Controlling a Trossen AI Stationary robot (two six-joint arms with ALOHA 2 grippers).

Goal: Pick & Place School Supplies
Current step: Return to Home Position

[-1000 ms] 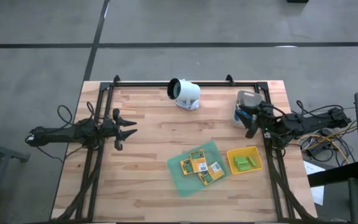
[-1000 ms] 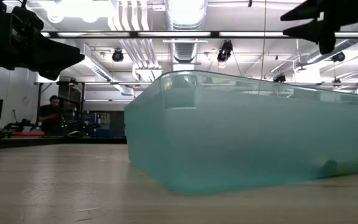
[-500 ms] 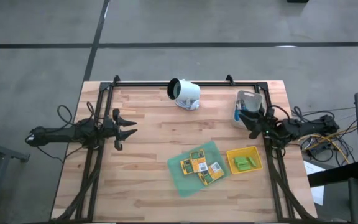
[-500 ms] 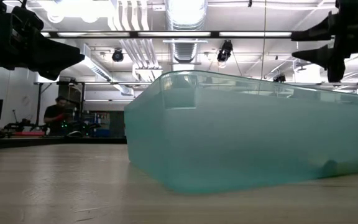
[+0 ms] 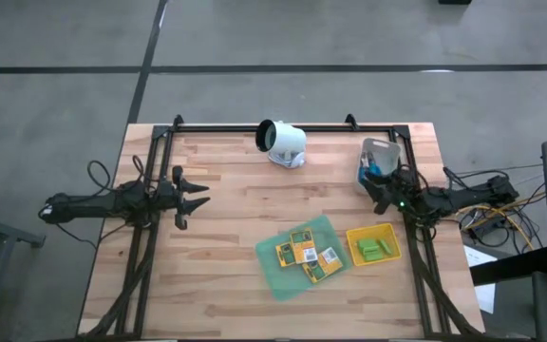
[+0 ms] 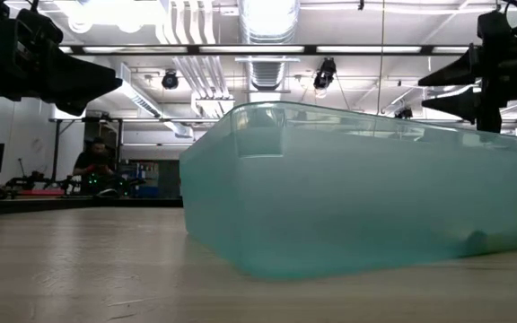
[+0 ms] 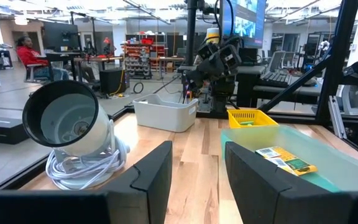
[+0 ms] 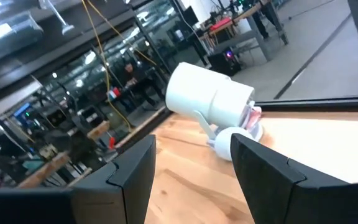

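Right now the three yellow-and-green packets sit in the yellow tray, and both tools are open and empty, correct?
Wrong tray. The high view shows the three packets lying in the translucent green tray; the yellow tray holds light-green blocks. The left tool and right tool are open and empty, as you said.

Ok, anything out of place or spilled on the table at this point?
Nothing spilled. The green tray sits askew to the table edges, its three crayon boxes lying at mixed angles; the green blocks are all inside the yellow tray.
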